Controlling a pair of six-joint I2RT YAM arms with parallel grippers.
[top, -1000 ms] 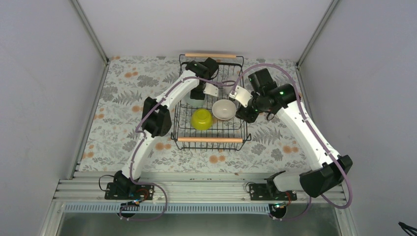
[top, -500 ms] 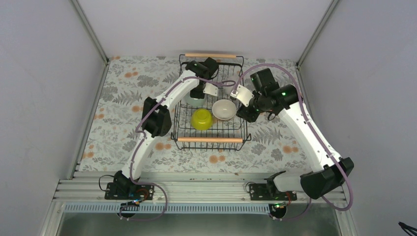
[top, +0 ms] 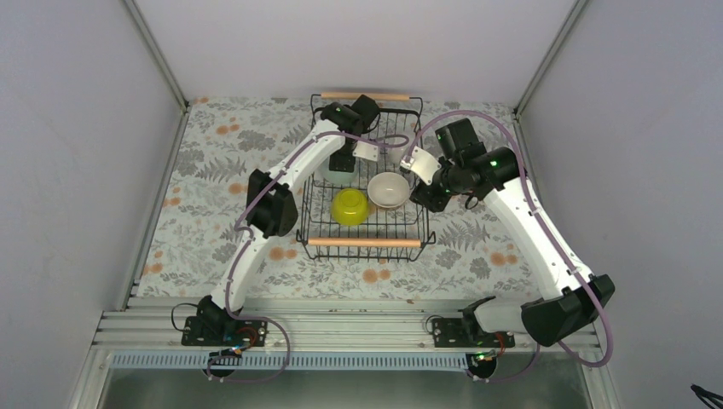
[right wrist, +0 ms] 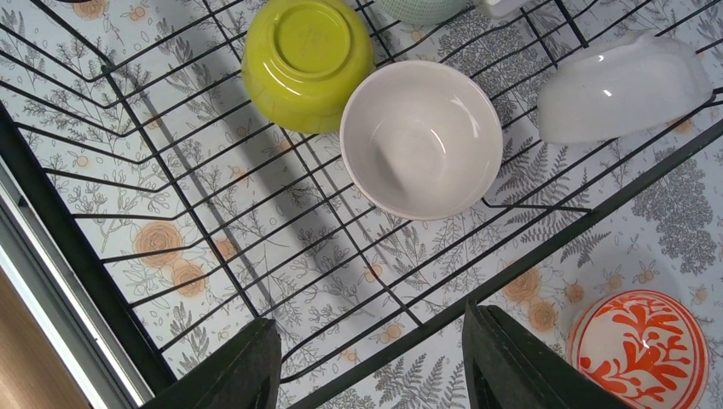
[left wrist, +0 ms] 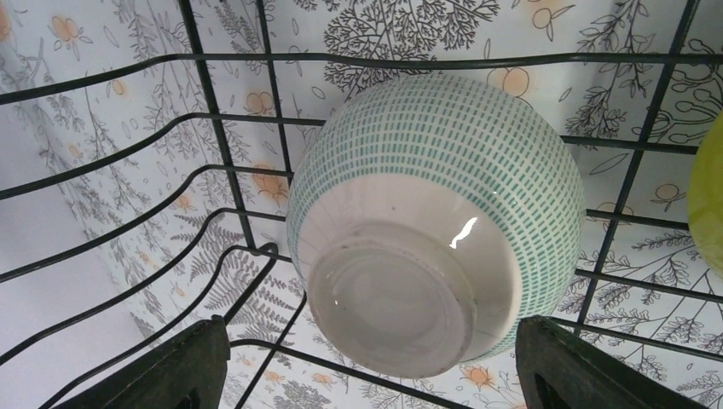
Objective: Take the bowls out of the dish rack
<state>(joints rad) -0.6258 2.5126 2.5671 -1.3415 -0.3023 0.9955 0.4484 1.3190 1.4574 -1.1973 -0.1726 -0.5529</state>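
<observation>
Dish rack (top: 364, 243) on surface, far middle. Inside: speckled bowl (left wrist: 435, 221) upturned, tilted; yellow bowl (right wrist: 307, 60) upturned; white bowl (right wrist: 420, 136) upright beside it. Left jaws wide, flanking speckled bowl, not gripping. Right jaws parted, empty, over rack's edge. Red bowl (right wrist: 638, 348) outside rack.

Dish rack (top: 364, 243): black wire basket with two wooden bar handles, at the far middle of the floral table (top: 213, 170).
Contents:
- Yellow-green bowl (right wrist: 307, 60), base up.
- Plain white bowl (right wrist: 420, 138), upright, just beside it.
- Teal-dashed white bowl (left wrist: 435, 226), tilted, base up, behind them.
</observation>
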